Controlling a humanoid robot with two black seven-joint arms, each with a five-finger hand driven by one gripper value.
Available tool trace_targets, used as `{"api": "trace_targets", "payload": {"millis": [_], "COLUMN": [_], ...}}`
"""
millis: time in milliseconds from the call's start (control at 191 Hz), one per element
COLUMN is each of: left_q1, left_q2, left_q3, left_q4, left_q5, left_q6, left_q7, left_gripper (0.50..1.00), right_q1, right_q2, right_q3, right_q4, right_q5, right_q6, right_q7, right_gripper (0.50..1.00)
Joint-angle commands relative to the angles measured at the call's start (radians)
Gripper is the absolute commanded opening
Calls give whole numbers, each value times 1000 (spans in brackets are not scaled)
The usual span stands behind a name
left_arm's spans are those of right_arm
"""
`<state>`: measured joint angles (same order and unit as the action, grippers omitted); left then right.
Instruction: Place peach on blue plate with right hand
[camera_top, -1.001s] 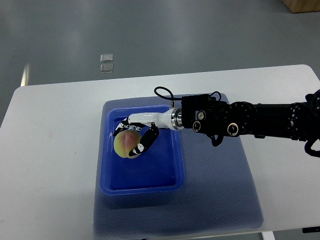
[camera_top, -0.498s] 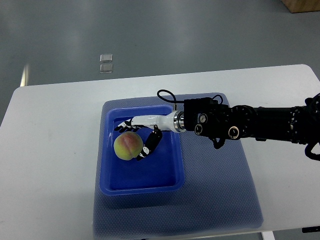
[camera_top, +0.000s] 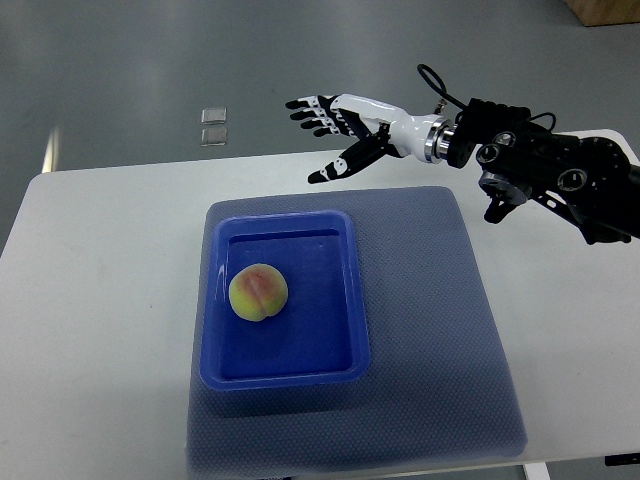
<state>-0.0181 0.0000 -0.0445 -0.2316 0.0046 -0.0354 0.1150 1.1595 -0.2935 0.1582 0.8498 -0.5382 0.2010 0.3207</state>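
Note:
A yellow-pink peach (camera_top: 258, 293) lies in the left half of the blue rectangular plate (camera_top: 340, 300). My right hand (camera_top: 330, 125) is raised above the table's far edge, well up and to the right of the peach. Its fingers are spread and hold nothing. The black right arm (camera_top: 550, 170) comes in from the right edge. The left arm does not show.
The plate sits on a blue-grey mat (camera_top: 440, 340) on the white table (camera_top: 100, 300). Grey floor lies beyond the far edge, with two small pale squares (camera_top: 213, 126) on it. A brown box corner (camera_top: 605, 10) shows at the top right.
My right hand has let go of the peach, opened, and lifted away up and to the right, beyond the table's far edge. The peach stays in the plate.

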Motion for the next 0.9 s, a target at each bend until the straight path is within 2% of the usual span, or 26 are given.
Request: {"api": "trace_targets", "payload": {"millis": [0,147,330,403,587,650,718,765,770,802,896], "left_q1": [0,0,0,0,0,0,0,0,0,0,0], "left_q2": [0,0,0,0,0,0,0,0,0,0,0], "left_q3": [0,-1,-3,-3,-1,-1,0,0,0,0,0], "left_q4": [-2,-2,-2,-3,-5,-5,-17,-17,-18,-18,-23], "left_q5": [2,2,3,3,3,3,3,3,5,5,5], "left_q6": [0,0,0,0,0,0,0,0,0,0,0], "left_q7": [0,0,0,0,2,2,11,11,17,20,21], "left_gripper": [1000,1000,1000,1000,1000,1000,1000,1000,1000,1000,1000], "right_q1": [-155,-339,-449,-458,-481,-481,-481,-481,-481,-480,-480], "right_q2": [-4,63,151,152,200,200,198,198,198,198,194], "right_q3": [281,596,754,764,776,778,778,778,778,778,778], "right_q4": [0,0,-17,-20,-149,-153,-178,-178,-192,-201,-215], "right_q5": [3,43,162,176,241,241,242,242,251,264,336], "right_q6": [6,8,-9,-9,9,11,54,54,81,98,124], "right_q7": [0,1,6,6,11,11,8,8,8,6,3], "right_gripper": [930,930,930,930,930,930,930,930,930,930,930]}}
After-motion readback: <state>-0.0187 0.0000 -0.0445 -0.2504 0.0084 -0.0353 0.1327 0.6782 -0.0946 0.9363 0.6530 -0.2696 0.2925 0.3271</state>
